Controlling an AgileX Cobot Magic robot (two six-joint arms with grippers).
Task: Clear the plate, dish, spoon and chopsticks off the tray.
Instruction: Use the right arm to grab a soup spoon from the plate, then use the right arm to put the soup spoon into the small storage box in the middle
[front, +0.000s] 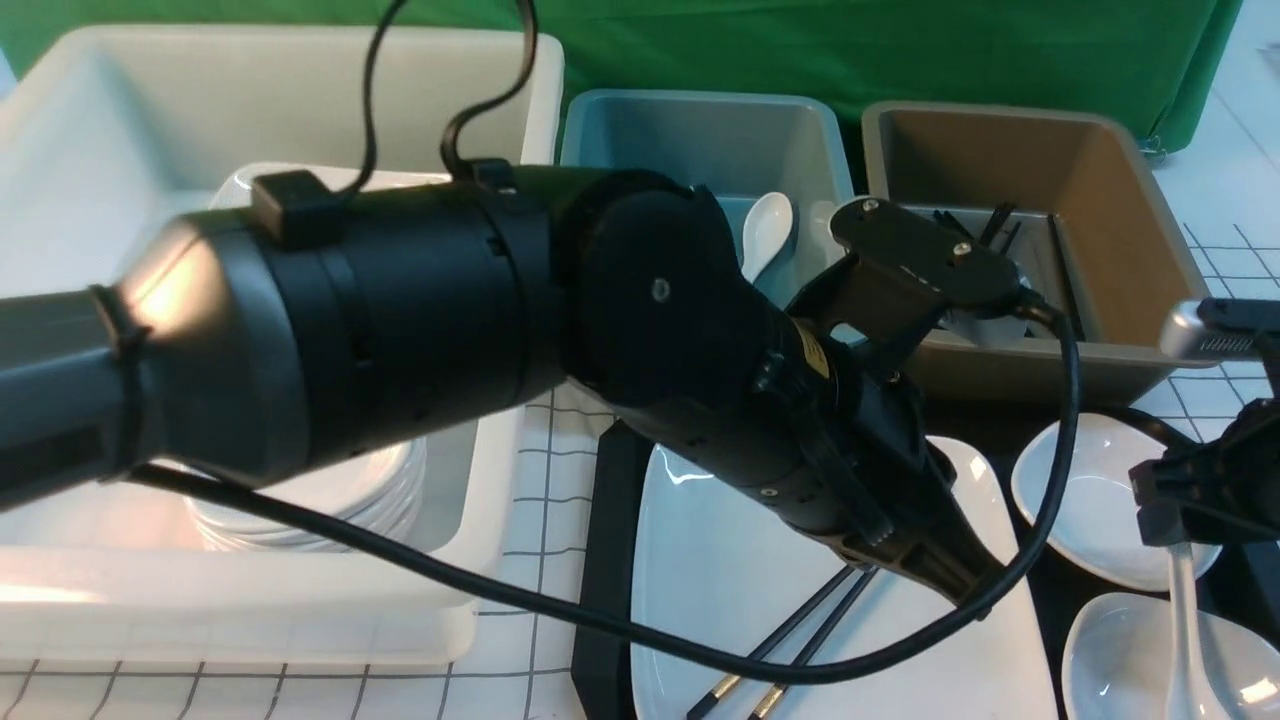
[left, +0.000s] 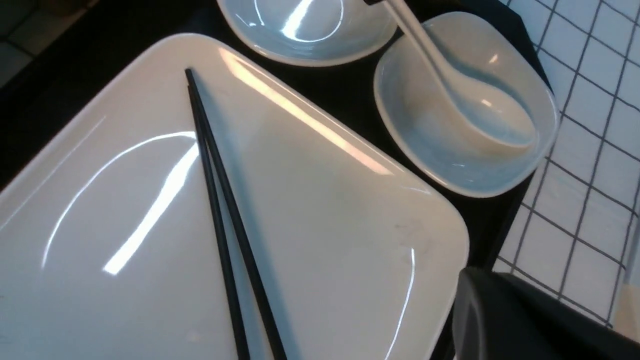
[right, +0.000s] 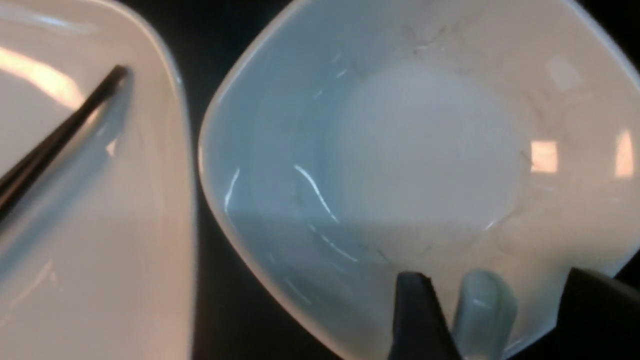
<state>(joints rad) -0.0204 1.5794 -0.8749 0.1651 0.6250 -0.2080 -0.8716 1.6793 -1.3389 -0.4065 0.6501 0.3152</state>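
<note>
The white square plate (front: 720, 560) lies on the black tray (front: 600, 560), with the black chopsticks (front: 800, 640) across it (left: 225, 225). My left gripper (front: 965, 585) hangs over the plate's right part, shut and empty; only a dark piece of it shows in the left wrist view. Right of the plate are two small white dishes, the far dish (front: 1080, 490) and the near dish (front: 1120, 660). The spoon (left: 480, 100) rests with its bowl in the near dish (left: 425, 150). My right gripper (right: 500, 310) stands open astride the spoon's raised handle (right: 482, 305), with a gap on one side.
Left of the tray stands a big white tub (front: 470, 520) holding stacked plates (front: 320, 500). Behind the tray are a blue tub (front: 700, 140) with a spoon (front: 768, 228) in it and a brown tub (front: 1100, 170) with chopsticks. My left arm and its cable cross over the plate.
</note>
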